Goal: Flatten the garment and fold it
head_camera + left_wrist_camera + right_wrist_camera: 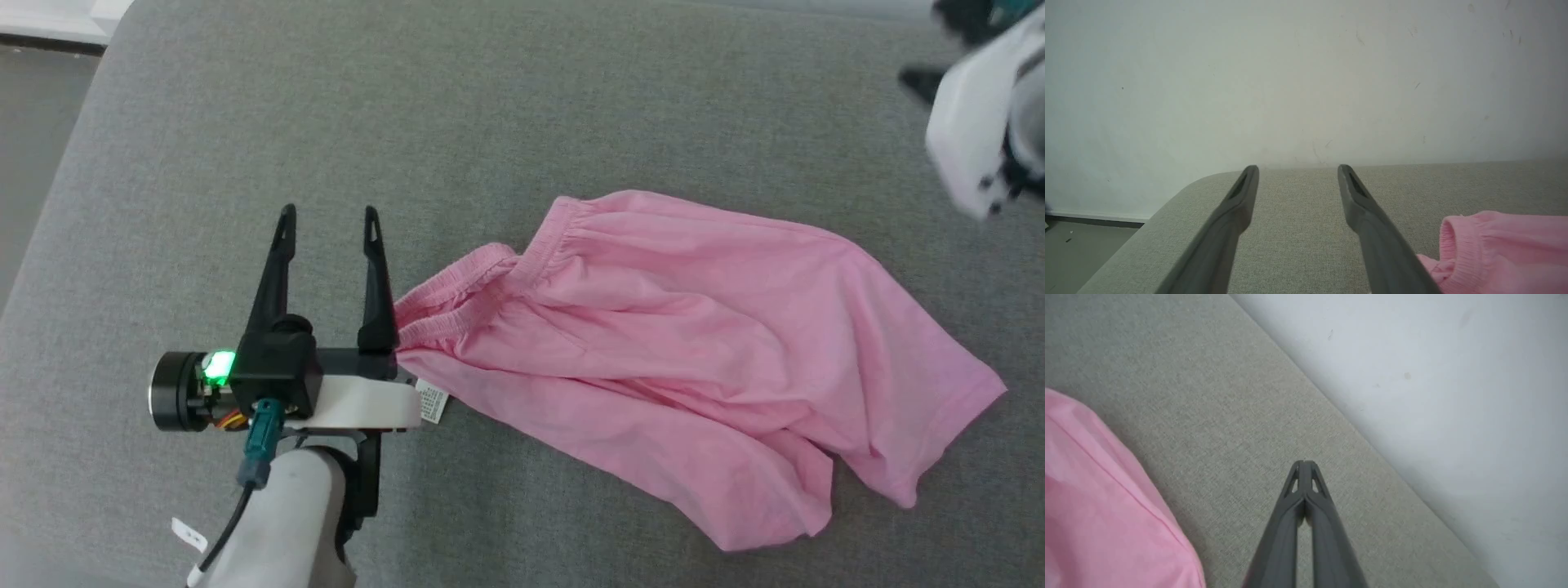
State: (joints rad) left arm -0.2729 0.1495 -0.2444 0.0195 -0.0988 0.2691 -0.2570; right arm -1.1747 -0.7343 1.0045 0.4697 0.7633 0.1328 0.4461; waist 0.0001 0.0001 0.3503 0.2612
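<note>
The light pink, thin, soft shorts-like garment [694, 327] lies on the grey fabric-covered counter [408, 106], right of centre in the head view. Its gathered elastic waistband [457, 302] is bunched at the robot's left end, and the leg openings are splayed toward the lower right. It is far from flat: the waistband is folded over on itself, creases run along the body, and the lower leg is rumpled. A small white sewn-in label [433, 403] pokes out below the waistband.

The arms sit at opposite ends of the cloth, which reads as a set-up for taking the waist on one side and the leg hem on the other, then drawing the fabric out smooth before any fold.

The left gripper [326, 216] is spread wide, its two long dark fingers well apart with only bare counter between them. It holds nothing, though the base of the finger nearer the garment overlaps the waistband edge in the head view; the gripper is held well above the cloth. The right gripper [1304, 465] has its fingertips pressed together with nothing between them. It hangs over bare counter beside the garment's far edge, near the pale wall [1433, 375].
</note>
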